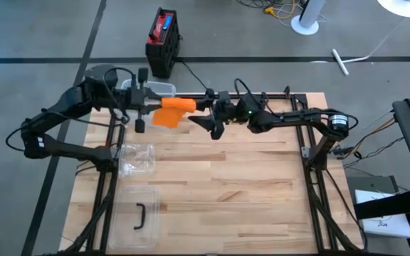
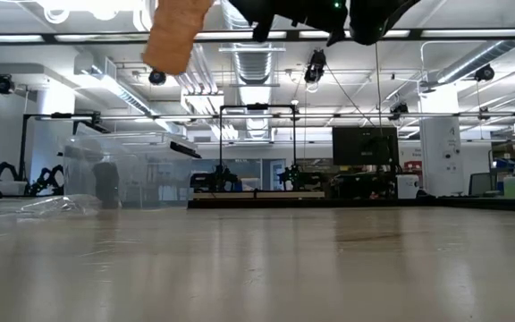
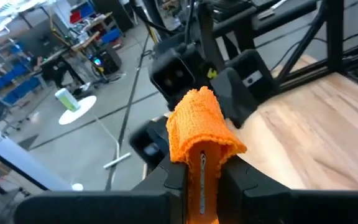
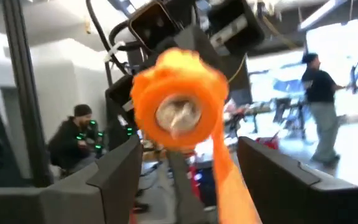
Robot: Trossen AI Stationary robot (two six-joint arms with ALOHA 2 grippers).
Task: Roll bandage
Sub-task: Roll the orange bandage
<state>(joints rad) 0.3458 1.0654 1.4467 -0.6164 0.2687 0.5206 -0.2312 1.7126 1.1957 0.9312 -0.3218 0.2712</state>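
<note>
Left claw [image 3: 202, 180] clamps fuzzy orange bandage [image 3: 197, 121] | right claw [image 4: 185, 168] spread

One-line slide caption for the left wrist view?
Left gripper shut on the orange bandage, with the right gripper just beyond.

Both arms are matte black, built from slim tubular links joined by chunky rounded housings. The left arm [image 1: 62, 114] has black cables looping loosely off its upper links. The right arm [image 1: 297, 119] shows a small green light on its wrist block and a round silver-faced joint cap further back, with thin wires trailing at three o'clock. The fingers [image 4: 120, 168] are flat, dark, angular plates with squared edges.
</note>
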